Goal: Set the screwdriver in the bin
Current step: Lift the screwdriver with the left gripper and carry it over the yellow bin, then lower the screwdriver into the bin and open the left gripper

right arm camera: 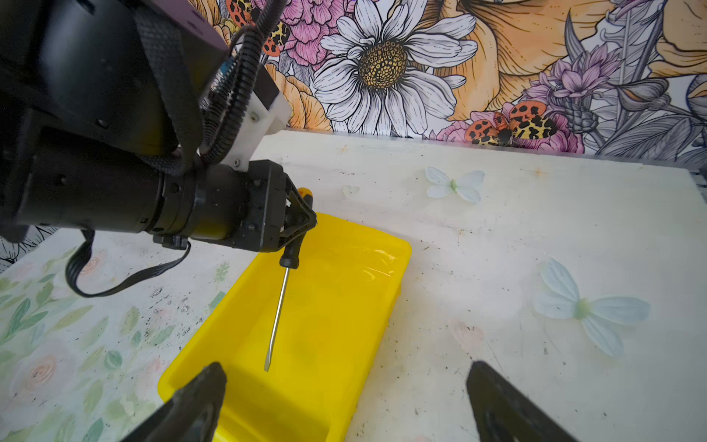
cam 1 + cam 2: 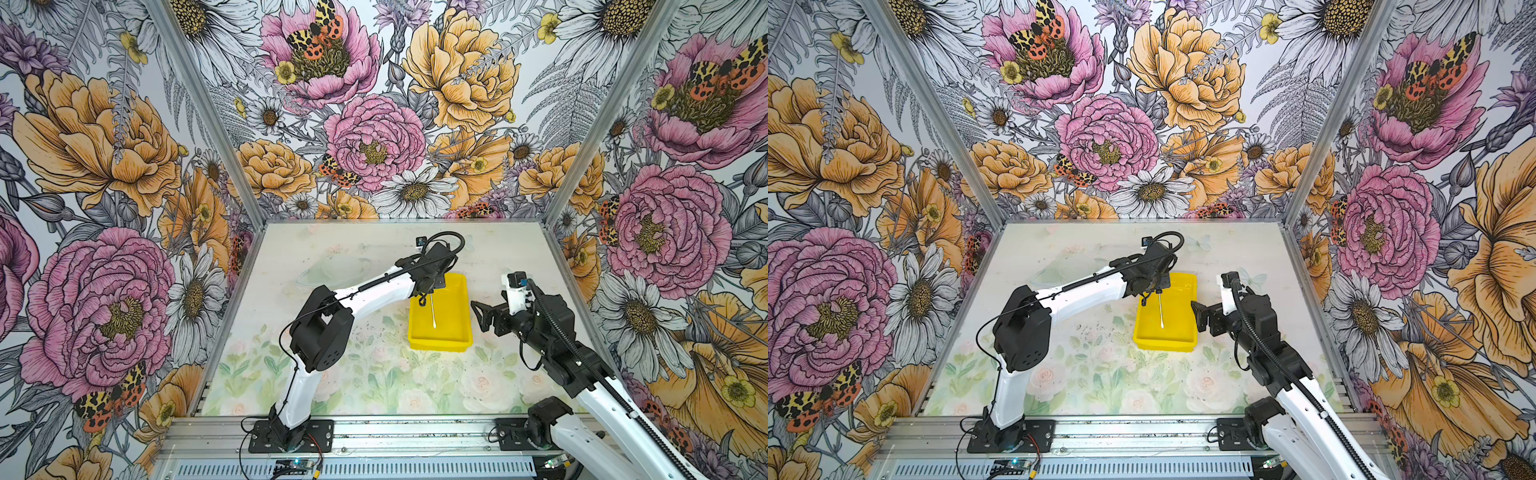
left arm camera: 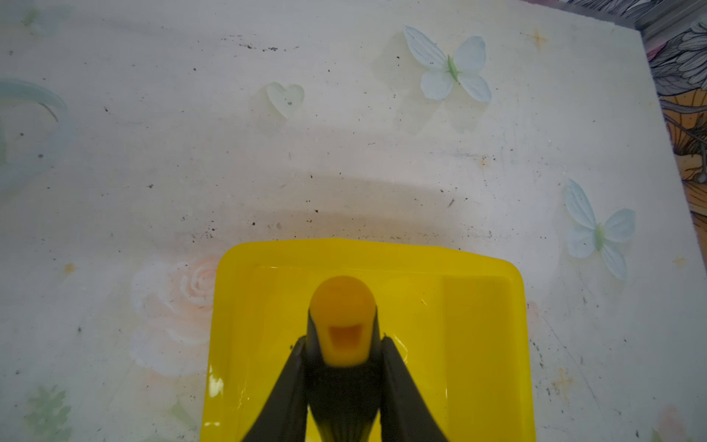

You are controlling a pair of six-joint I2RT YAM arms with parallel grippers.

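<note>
1. Clamped shut on the black handle of a slim screwdriver [image 1: 281, 298] with a yellow-orange end cap and thin silver shaft: the black two-fingered left gripper [image 1: 306, 224].
2. Hanging over the shallow rectangular bright yellow plastic bin [image 1: 336, 313], handle near the far end, shaft slanting down above the glossy floor. Impossible to tell whether the tip touches it.
3. Parked just beside the bin, on its right in both top views: the right gripper [image 2: 478, 318], jaws spread wide, holding nothing.
4. Judged nearly done, with only the release left.
5. Risk on letting go from a height: a bounce or skid on slick plastic, perhaps a hop over the low rolled rim onto the pale floral-printed table [image 1: 497, 237].
6. Risk from the tilt: tip landing first, handle toppling toward the far rim and ending propped across it rather than flat inside.
7. Risk from a half-hearted opening: handle clinging to one finger and dragged out on withdrawal.
8. Risk from pressing lower: tip jabbing the floor, light bin shoved or tipped.
</note>
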